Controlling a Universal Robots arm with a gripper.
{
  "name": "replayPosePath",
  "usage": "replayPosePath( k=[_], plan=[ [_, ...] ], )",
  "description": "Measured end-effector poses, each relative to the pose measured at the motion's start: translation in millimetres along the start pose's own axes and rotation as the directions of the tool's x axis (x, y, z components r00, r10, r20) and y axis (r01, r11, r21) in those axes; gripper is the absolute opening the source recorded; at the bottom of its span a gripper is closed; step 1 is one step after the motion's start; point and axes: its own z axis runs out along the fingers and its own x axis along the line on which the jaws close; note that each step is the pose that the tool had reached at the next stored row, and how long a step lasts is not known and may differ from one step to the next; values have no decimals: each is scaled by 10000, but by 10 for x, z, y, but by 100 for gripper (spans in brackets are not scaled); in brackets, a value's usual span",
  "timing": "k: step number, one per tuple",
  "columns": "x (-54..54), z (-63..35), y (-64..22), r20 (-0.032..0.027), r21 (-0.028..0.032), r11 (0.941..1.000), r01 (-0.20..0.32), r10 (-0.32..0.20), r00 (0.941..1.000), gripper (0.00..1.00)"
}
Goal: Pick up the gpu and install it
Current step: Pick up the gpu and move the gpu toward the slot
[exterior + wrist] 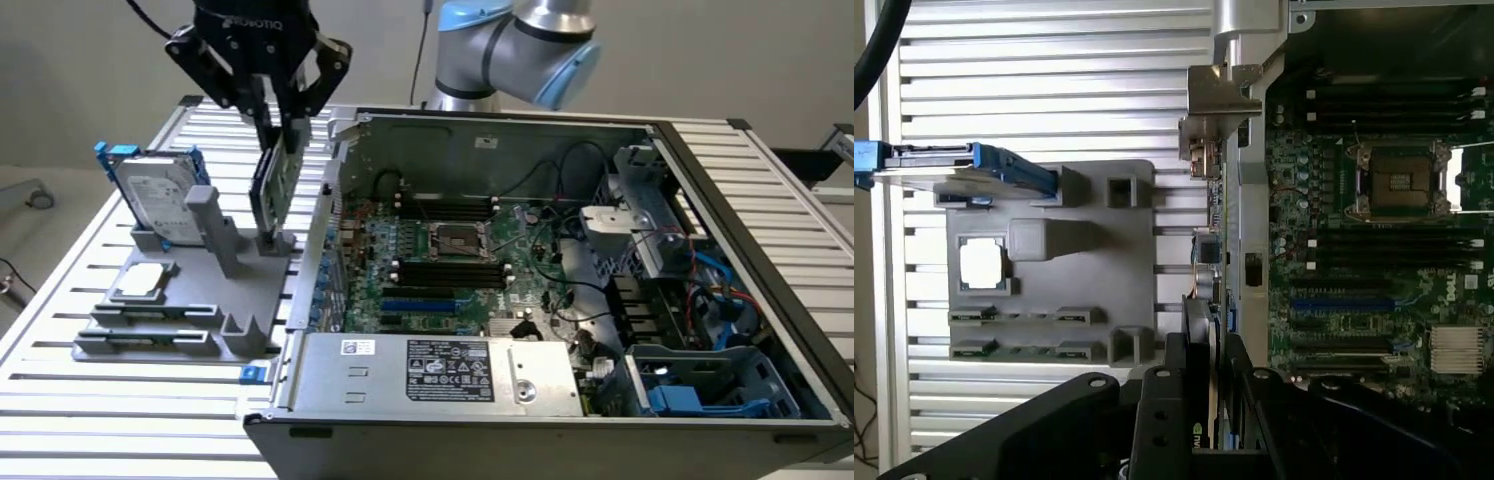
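Nearest, in the lower middle of the exterior view, sits the labelled power supply (pixel 454 368) of the open computer case (pixel 747 300), which lies on its side on the slatted table (pixel 120 420). Behind it, at the centre of the frame, the green motherboard (pixel 441 270) lies exposed, its empty processor socket (pixel 454 238) in the middle. At the left of the frame a grey fixture (pixel 187 305) rests on the slats and carries a small square chip (pixel 144 282). Further back, a silver hard drive (pixel 154 195) with blue rails stands on the same fixture. The gpu (pixel 274 185) is upright in the upper left of the frame, between the hard drive and the case wall. Its lower end is above the fixture, clear of it. The gripper (pixel 284 122) has its black fingers clamped on the card's upper edge. The wrist view shows the same grip, with the fingers (pixel 1154 420) on both faces of the card. Farthest back, the arm (pixel 521 45) rises behind the case.
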Motion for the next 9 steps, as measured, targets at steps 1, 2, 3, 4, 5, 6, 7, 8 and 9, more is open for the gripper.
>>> replayPosePath(
  k=[1, 2, 3, 4, 5, 6, 7, 8, 9],
  plan=[
    [-43, -46, 0, -2, -11, 10000, 2, -2, 10000, 26],
    [-85, -84, -2, -2, -26, 10000, 3, -3, 10000, 26],
    [-130, -115, -5, -4, -44, 10000, 3, -3, 10000, 26],
    [-176, -138, -9, -3, -65, 10000, 4, -4, 10000, 26],
    [-221, -146, -13, -2, -79, 10000, 5, -5, 10000, 26],
    [-266, -150, -16, -2, -83, 10000, 6, -6, 10000, 26],
    [-311, -153, -18, -5, -86, 10000, 5, -5, 10000, 26],
    [-356, -156, -20, -6, -87, 10000, 6, -6, 10000, 26],
    [-403, -158, -21, -5, -88, 10000, 6, -6, 10000, 26]
  ],
)
